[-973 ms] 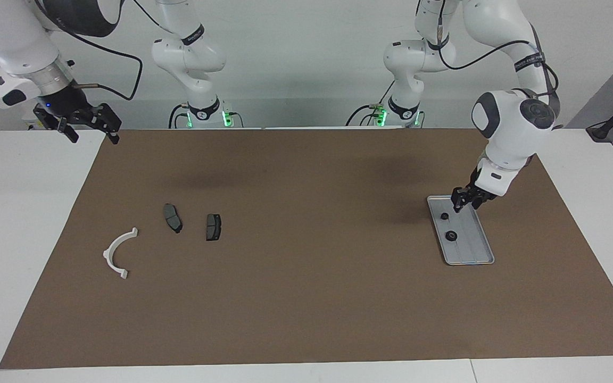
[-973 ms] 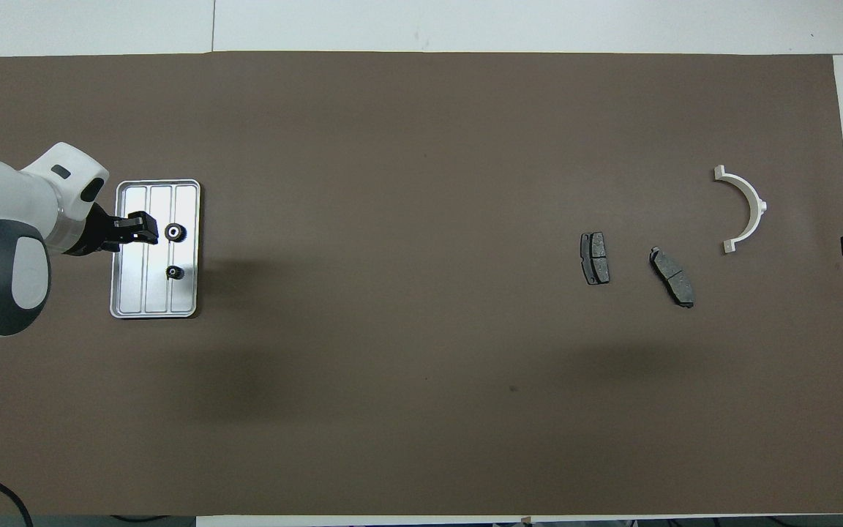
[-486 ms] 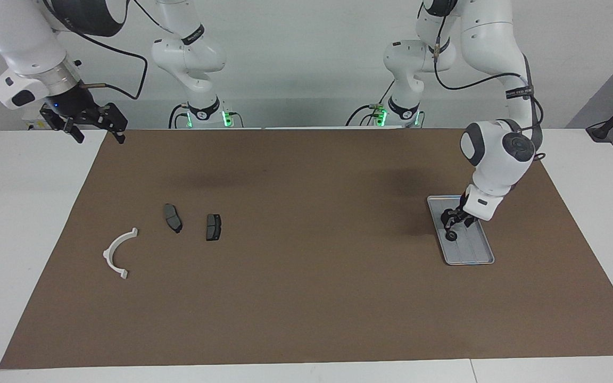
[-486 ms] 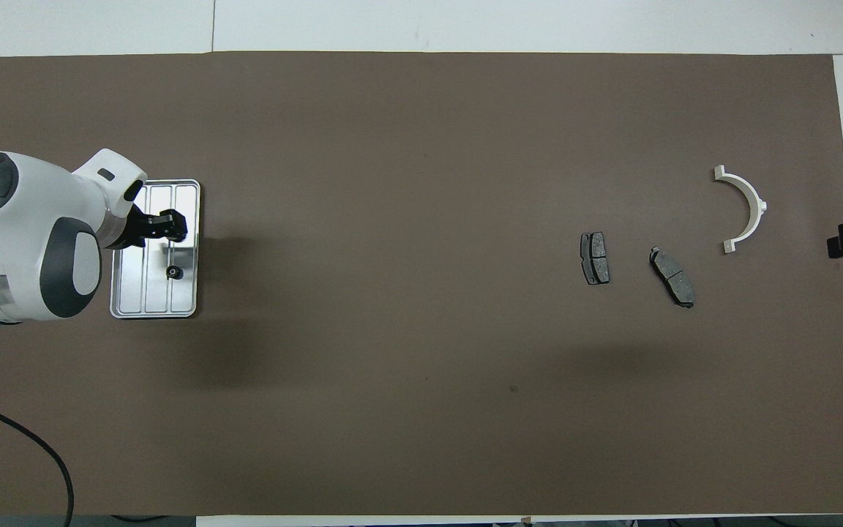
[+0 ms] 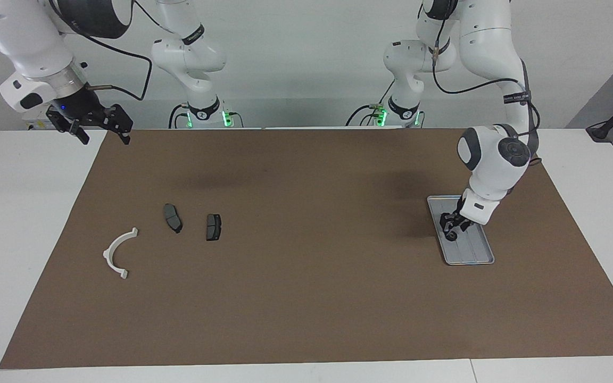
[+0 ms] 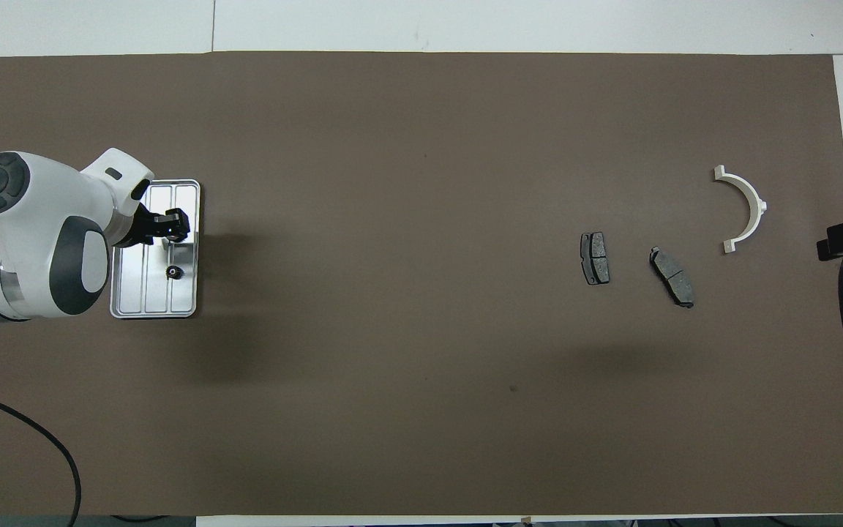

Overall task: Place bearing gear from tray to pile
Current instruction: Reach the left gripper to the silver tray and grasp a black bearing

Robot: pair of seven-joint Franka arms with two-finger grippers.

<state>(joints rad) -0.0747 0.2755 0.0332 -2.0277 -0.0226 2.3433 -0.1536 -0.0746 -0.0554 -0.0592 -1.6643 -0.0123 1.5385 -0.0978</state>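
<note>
- Tray lies flat on the brown mat at the left arm's end of the table, its ridges running lengthwise.
- Left gripper is down inside the tray, at the larger bearing gear — its fingers sit around the gear, but whether they have clamped it cannot be told.
- Smaller gear also lies in the tray, at 6 o'clock from the gripper in the overhead view, nearer to the robots.
- Pile sits well apart at the right arm's end: 2 dark brake pads and a white half-ring bracket, the bracket at about 2 o'clock from the pads in the overhead view.
- Right gripper waits raised over the mat's edge at its own end, jaws spread wide, holding nothing.
</note>
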